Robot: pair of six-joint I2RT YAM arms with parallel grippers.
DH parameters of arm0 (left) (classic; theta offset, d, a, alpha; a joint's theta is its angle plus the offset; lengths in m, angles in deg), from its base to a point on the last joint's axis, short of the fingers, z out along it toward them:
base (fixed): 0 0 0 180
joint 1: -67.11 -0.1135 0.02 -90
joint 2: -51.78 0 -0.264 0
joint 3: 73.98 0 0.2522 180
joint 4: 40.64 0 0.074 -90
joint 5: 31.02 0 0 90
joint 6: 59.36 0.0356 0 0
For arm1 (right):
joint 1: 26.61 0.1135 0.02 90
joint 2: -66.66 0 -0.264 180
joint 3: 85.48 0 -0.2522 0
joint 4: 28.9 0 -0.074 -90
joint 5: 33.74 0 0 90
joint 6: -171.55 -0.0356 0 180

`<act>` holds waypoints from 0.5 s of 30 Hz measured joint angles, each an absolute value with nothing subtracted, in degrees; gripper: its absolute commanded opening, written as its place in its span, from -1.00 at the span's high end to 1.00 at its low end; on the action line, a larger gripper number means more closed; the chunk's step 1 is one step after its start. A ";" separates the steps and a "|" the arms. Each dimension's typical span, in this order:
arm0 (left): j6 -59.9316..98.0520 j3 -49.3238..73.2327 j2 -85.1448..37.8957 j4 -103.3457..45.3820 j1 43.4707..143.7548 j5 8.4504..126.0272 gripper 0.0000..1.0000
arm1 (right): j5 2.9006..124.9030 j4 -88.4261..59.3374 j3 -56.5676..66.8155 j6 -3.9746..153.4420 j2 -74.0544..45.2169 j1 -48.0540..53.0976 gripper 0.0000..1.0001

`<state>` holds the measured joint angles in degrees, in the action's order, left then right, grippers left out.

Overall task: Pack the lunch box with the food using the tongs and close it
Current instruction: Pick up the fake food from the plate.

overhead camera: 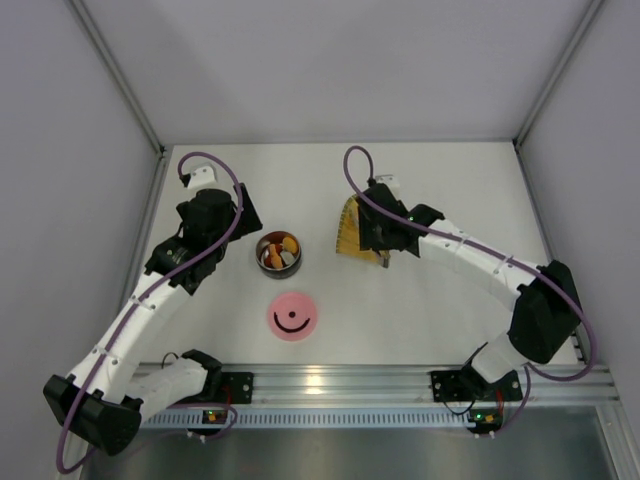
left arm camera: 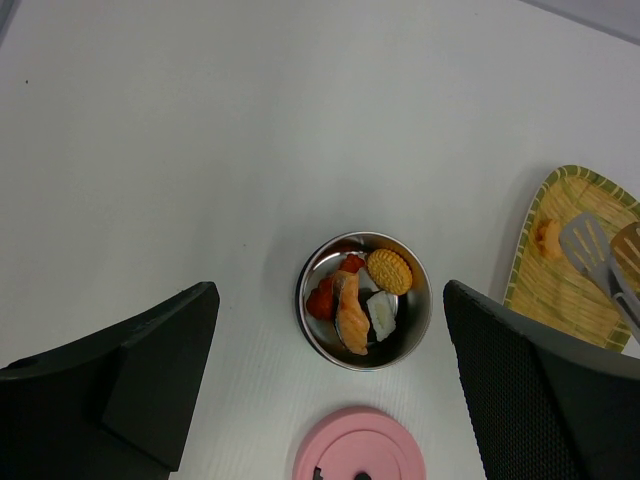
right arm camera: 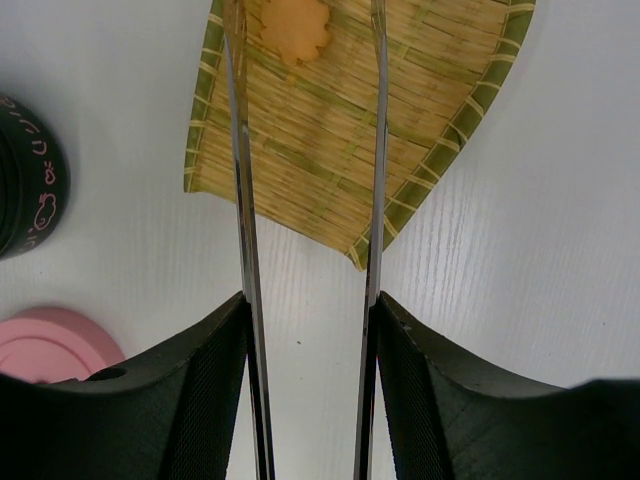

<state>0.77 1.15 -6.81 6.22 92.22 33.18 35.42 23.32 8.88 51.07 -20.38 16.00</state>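
The lunch box [left arm camera: 412,325], a round steel bowl, stands on the table and holds several food pieces: a round cookie [left arm camera: 388,271], a salmon slice [left arm camera: 352,318], a red piece [left arm camera: 323,298] and a white piece [left arm camera: 382,314]. Its pink lid [overhead camera: 292,316] with the black smile lies apart, nearer the arm bases. My left gripper [left arm camera: 330,292] hovers open to the left of the bowl, holding nothing. My right gripper [right arm camera: 308,310] is shut on the tongs [right arm camera: 241,200]. Their two arms reach over the yellow tray [right arm camera: 330,130], one on each side of an orange flower-shaped piece [right arm camera: 295,27].
The yellow woven tray [overhead camera: 350,232] lies right of the lunch box [overhead camera: 278,253], under my right gripper [overhead camera: 378,236]. White walls enclose the table on the left, back and right. A metal rail with both arm bases runs along the near edge.
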 measured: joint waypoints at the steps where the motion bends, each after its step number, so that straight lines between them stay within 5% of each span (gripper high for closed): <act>1: 0.77 1.15 -6.81 6.22 92.22 33.18 -0.98 | 35.81 23.25 8.88 51.13 -20.78 15.61 0.00; 15: 0.77 1.15 -6.81 6.22 92.22 33.18 -0.98 | 41.02 19.91 10.26 51.55 -22.79 12.97 0.02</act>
<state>0.77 1.15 -6.81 6.22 92.22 33.18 41.02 19.91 10.26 51.55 -22.79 12.97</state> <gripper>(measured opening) 0.990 0.495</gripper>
